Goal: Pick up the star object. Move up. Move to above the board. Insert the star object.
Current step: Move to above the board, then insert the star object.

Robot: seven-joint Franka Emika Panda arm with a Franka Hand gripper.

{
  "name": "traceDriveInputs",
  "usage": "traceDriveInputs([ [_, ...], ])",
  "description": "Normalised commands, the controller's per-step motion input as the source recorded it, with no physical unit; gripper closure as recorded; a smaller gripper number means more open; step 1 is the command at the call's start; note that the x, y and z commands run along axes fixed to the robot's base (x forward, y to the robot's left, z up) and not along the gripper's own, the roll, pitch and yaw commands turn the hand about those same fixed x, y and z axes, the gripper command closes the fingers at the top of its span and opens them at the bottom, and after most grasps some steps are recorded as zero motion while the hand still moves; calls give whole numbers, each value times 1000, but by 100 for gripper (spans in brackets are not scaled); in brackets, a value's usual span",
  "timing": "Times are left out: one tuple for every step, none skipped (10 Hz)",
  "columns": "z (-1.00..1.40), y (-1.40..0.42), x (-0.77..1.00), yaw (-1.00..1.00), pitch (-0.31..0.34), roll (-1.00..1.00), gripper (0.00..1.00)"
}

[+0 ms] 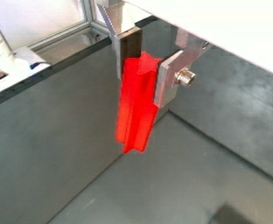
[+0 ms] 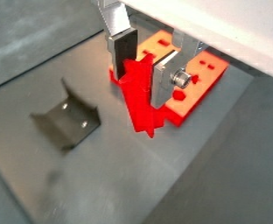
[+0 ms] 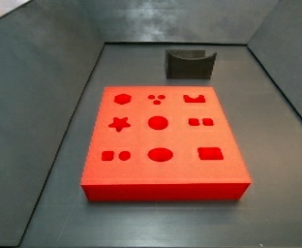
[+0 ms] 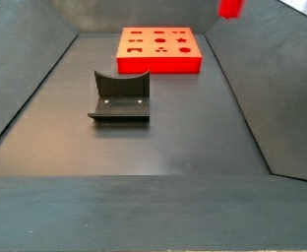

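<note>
Silver finger plates w/ dark pads clamp the star object (image 1: pixel 138 103) between them in both wrist views; gripper (image 1: pixel 143 66) is thus clenched on the peg's upper part, w/ most of the peg hanging below the fingers (image 1: pixel 173 76). Peg is bright red, slim, ribbed along its length, roughly upright, lower end free & clear of the dark grey floor beneath it. In a wrist view the gripper (image 2: pixel 143 61) shows a screw head on one plate, and the star object (image 2: pixel 143 98) hangs in front of the board (image 2: pixel 205 86), apart from it, up in the air.

Board is a thick red slab lying flat on the floor; in a side view the board (image 3: pixel 166 147) shows rows of cut-outs: star at left, circles, squares, more. Nothing sits in the star hole.

Fixture (image 3: pixel 190 63), dark cradle w/ two raised ends, stands beyond the board's far edge in that view. In a side view the fixture (image 4: pixel 121 96) is nearer the camera, the board (image 4: pixel 161 48) far behind it, and a small red bit at the top edge, right of the board, is likely the star object (image 4: pixel 230 7); gripper itself is out of frame there.
</note>
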Motion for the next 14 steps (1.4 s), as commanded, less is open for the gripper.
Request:
traceDriveInputs([
  [176, -1000, 377, 7, 132, -12, 100],
  [178, -1000, 387, 2, 144, -14, 100],
  [179, -1000, 392, 6, 139, -18, 100],
  [180, -1000, 399, 8, 131, -10, 100],
  [185, -1000, 408, 10, 121, 4, 100],
  [186, -1000, 415, 6, 129, 4, 100],
  [188, -1000, 434, 10, 136, -4, 100],
  [192, -1000, 446, 6, 139, -1, 100],
  [197, -1000, 460, 12, 139, 2, 100],
  [193, -945, 458, 11, 142, 4, 100],
  [122, -585, 312, 8, 142, 13, 100],
  [83, -354, 217, 9, 124, 22, 100],
  [57, -211, 141, 9, 99, 29, 100],
  [-51, 0, -26, 0, 0, 0, 100],
])
